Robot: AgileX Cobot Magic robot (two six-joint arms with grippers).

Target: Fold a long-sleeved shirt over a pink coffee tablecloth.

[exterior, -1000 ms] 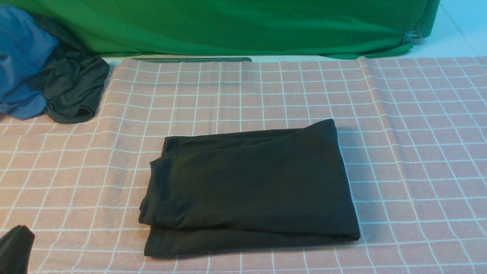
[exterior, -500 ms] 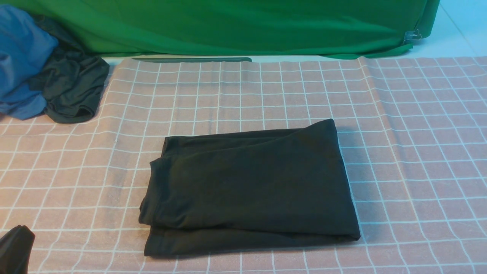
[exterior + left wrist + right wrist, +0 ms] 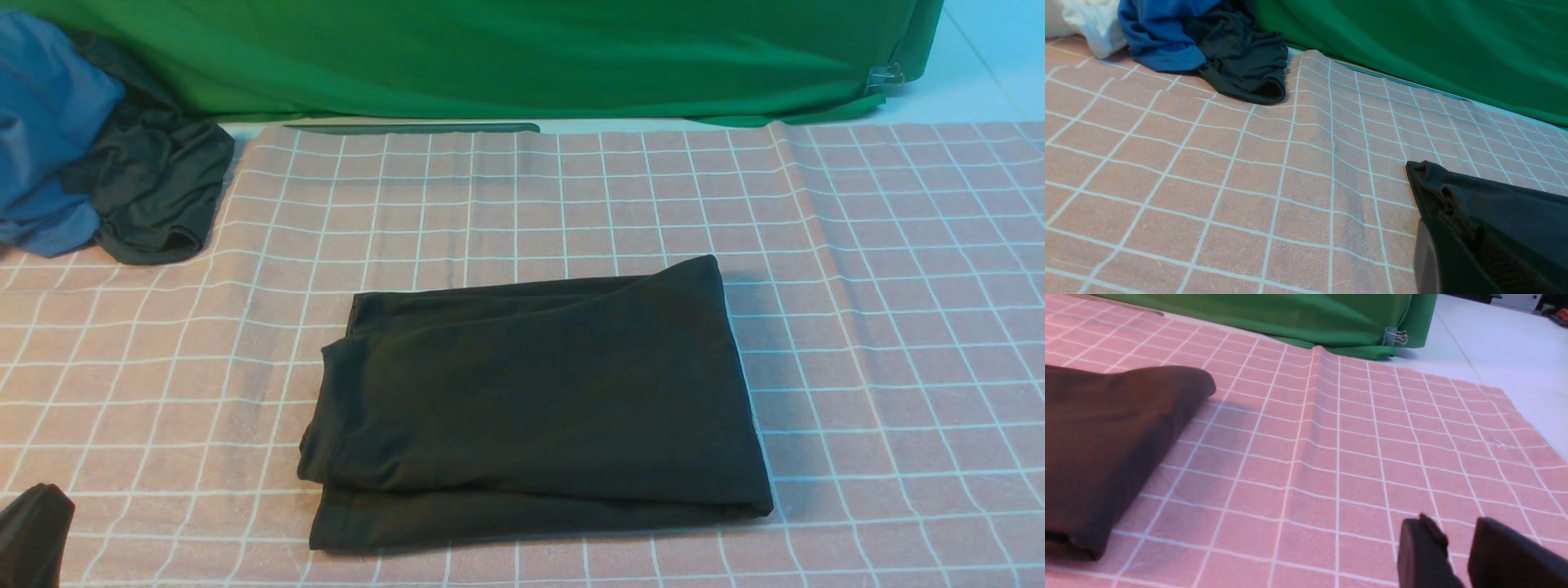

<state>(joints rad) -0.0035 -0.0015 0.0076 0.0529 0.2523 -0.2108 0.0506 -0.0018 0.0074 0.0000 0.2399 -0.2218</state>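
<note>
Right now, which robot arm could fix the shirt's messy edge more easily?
Probably the left. The long-sleeved shirt's uneven layered edge faces the robot's left, where the left gripper waits, shut. The right gripper sits beside the smooth folded side.

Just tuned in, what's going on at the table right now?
The long-sleeved shirt lies folded into a compact rectangle on the pink coffee tablecloth, and neither arm is touching it. The right gripper hangs over bare cloth beside the shirt with a gap showing between its fingers. The left gripper is shut, off by the shirt's other side. The folding looks done.
</note>
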